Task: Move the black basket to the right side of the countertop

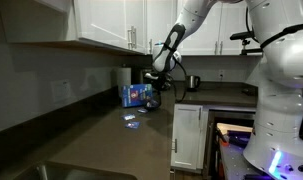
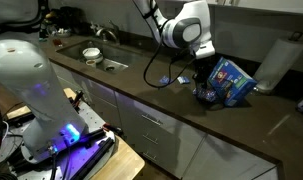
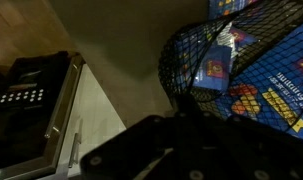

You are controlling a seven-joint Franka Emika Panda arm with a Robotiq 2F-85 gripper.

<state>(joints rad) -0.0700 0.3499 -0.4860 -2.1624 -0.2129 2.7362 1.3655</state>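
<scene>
**Gripper at the rim of the black basket, beside the blue box**

The black basket rests on the countertop at the end away from the sink. It is pressed up against the blue box, on that box's left and nearer side in this exterior view. The box looks tilted rather than flat. A paper towel roll stands further right, near the wall.

The arm reaches down from above, and the gripper hangs right over the basket. In both exterior views it is at or touching the basket's top edge, with the basket just beside the blue box near the counter's front edge.

In the wrist view the basket's wire mesh fills the upper right, and the printed blue box shows through it. The gripper is a dark, blurred mass at the bottom of the picture, meeting the mesh at its rim. It is pinching the rim, its jaws nearly closed. Bare countertop lies in the middle.
</scene>
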